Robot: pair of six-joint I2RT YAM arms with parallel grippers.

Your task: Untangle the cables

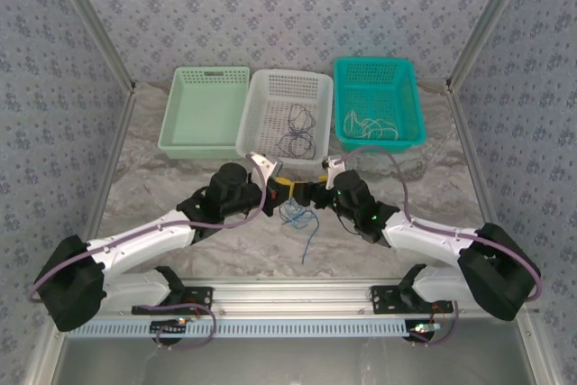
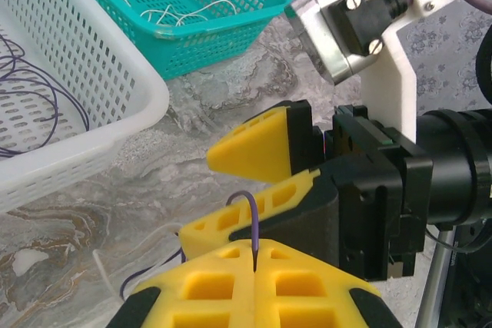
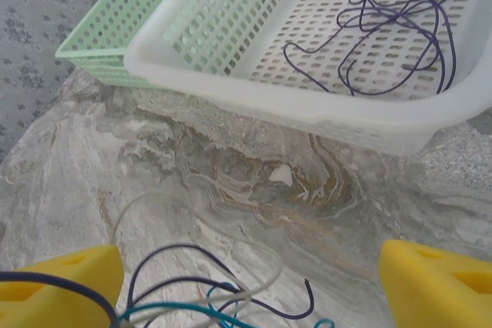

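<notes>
marble-patterned surface [image 1: 252, 254] with three perforated plastic baskets in a row at the far side, walls touching: light green basket [image 1: 206, 110] on the left, white basket [image 1: 261, 105] in the middle, teal basket [image 1: 379, 62] on the right. the white basket holds loose dark purple wire loops [image 1: 297, 132]. the teal basket holds whitish wire loops [image 1: 371, 123].

a small tangle of thin cables [image 1: 297, 214] in blue, dark purple and whitish lies on the surface just in front of the white basket, between the two arms. one blue strand [image 1: 308, 242] trails from it toward the near edge.

left claw [image 2: 254, 255]: yellow fingers pressed together, clamped on a dark purple cable [image 2: 250, 213] that arcs up out of the seam between them. a loop of the same colour lies on the surface below it.

right claw [image 3: 254, 274]: yellow fingers [image 3: 438, 282] wide apart, well above the surface, with the tangle's dark purple, teal-blue and whitish strands lying between them. nothing is pinched. a dark purple strand crosses over one finger in its wrist view; cannot tell if it touches.

the two claws face each other tip to tip over the tangle, very near. in the left wrist view the right claw's lower finger is just beside the left claw's tips.
</notes>
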